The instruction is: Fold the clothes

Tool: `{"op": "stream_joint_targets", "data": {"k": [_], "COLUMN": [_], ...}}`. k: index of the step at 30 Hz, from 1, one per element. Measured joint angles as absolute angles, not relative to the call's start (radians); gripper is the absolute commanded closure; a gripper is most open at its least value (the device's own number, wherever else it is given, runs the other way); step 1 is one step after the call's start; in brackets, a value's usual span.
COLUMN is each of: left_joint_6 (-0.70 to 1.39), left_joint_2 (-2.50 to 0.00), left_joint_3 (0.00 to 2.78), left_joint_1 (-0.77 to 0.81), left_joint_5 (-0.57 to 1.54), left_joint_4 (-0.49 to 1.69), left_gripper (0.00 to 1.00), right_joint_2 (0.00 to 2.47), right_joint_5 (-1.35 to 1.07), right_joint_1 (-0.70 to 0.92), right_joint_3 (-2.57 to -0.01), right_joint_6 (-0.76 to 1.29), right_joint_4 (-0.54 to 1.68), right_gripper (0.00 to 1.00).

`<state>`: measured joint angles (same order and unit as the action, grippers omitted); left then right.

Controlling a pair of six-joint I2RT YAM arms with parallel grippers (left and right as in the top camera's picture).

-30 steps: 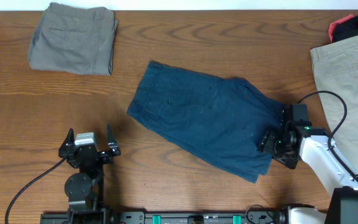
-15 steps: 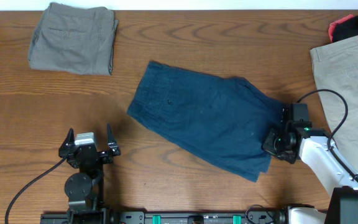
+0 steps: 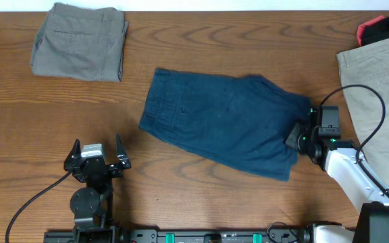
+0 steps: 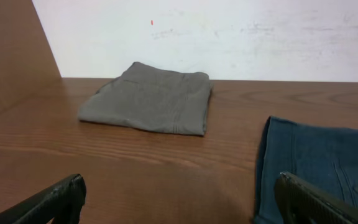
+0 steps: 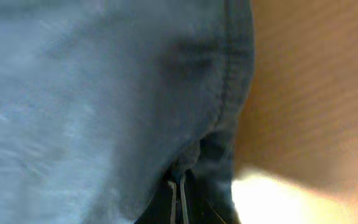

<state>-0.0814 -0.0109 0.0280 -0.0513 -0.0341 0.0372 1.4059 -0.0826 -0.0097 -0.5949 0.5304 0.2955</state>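
Matt, softly creased woven cloth makes up the dark navy blue cotton shorts [image 3: 221, 121], the folded grey-olive cloth shorts [image 3: 80, 40] and the beige cloth shorts [image 3: 377, 88]. The brown wood-grain tabletop [image 3: 248, 47] is smooth and faintly glossy. The left arm's black claw [image 3: 98, 140] looks like matt plastic.

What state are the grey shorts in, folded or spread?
Folded: the grey shorts form a compact rectangle with stacked layers at the edge.
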Motion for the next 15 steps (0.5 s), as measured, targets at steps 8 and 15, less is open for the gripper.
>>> {"op": "stream_joint_targets", "data": {"k": [8,15], "left_joint_6": [-0.081,-0.081], "left_joint_2": [-0.011,-0.011], "left_joint_3": [0.028,0.028], "left_joint_1": [-0.051,-0.051], "left_joint_5": [-0.034,-0.034], "left_joint_4": [0.037,0.037], "left_gripper": [0.02,0.02], "right_joint_2": [1.406,1.406], "right_joint_5": [-0.061,-0.041], "right_joint_1": [-0.010,-0.043], "right_joint_3": [-0.595,-0.640], "right_joint_6": [0.508,0.499], "right_joint_4": [0.087,0.147], "right_gripper": [0.99,0.84]}}
